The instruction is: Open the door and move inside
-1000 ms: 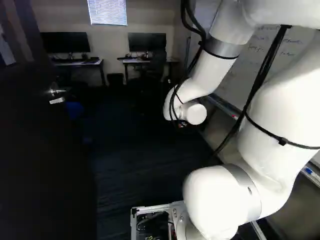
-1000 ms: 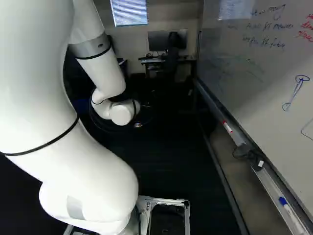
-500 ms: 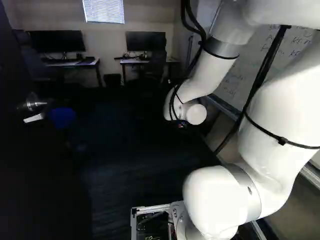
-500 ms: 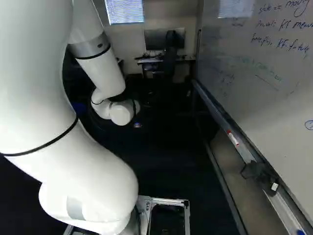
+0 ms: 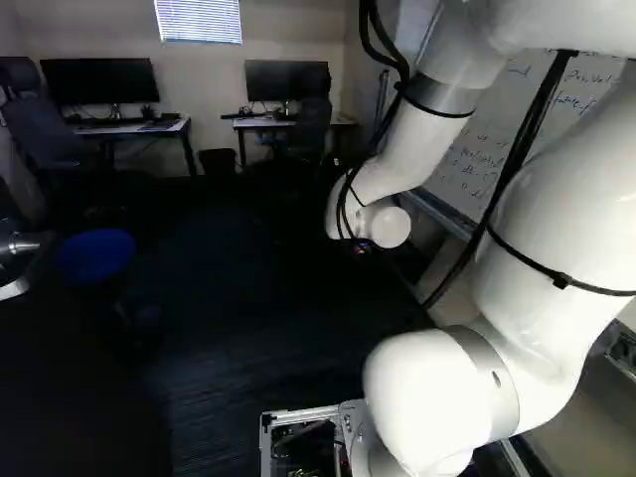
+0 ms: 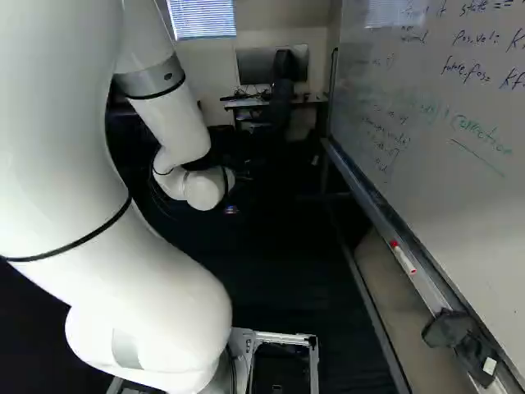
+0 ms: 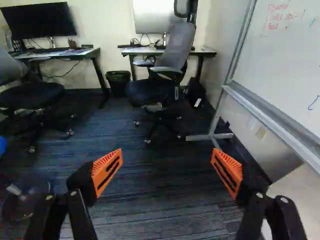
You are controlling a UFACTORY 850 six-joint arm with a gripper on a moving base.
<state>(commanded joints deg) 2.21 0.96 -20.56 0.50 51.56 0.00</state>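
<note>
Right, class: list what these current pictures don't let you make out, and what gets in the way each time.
- Door handle, left base view: partly cut off by the edge.
- Blue stool, wrist view: mostly cut off by the edge.
- Red writing, wrist view: too small to read reliably.
- Left desk, right base view: mostly hidden behind the arm.

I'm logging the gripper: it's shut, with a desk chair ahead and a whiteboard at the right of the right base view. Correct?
Not shut: the wrist view shows the gripper open, fingers wide apart. The desk chair ahead and the whiteboard are right.
</note>
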